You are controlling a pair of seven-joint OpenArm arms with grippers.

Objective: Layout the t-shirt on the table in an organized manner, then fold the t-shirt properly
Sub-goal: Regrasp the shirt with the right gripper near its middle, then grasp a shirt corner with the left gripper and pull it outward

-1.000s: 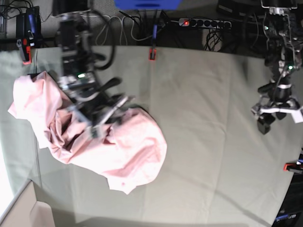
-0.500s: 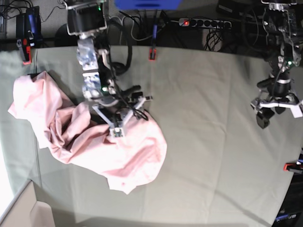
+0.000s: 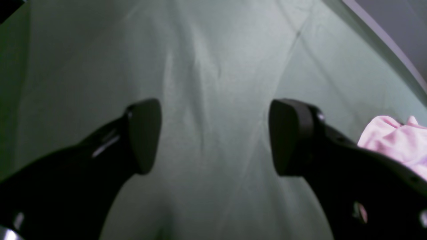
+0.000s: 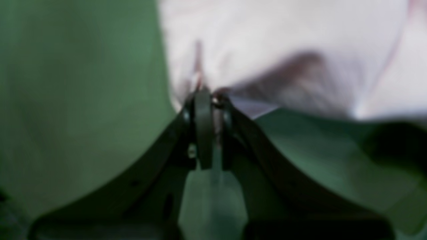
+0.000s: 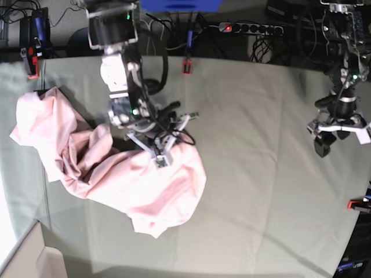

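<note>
Pinching the t-shirt (image 5: 145,185), right pincer (image 4: 208,95) closed; left pincer (image 3: 213,133) open; no legible writing.

A power strip (image 5: 250,28) and tangled cables (image 5: 156,35) lie on the floor behind.

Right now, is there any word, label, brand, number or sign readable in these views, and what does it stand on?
None can be read.
The t-shirt: crumpled, only plain pink cloth showing; no lettering or tag is visible.
The table: plain grey-green cloth, no marks.
The power strip behind the table: a red light, no legible text.
Right gripper, left gripper: black fingers, no markings; the right wrist view is blurred.
</note>
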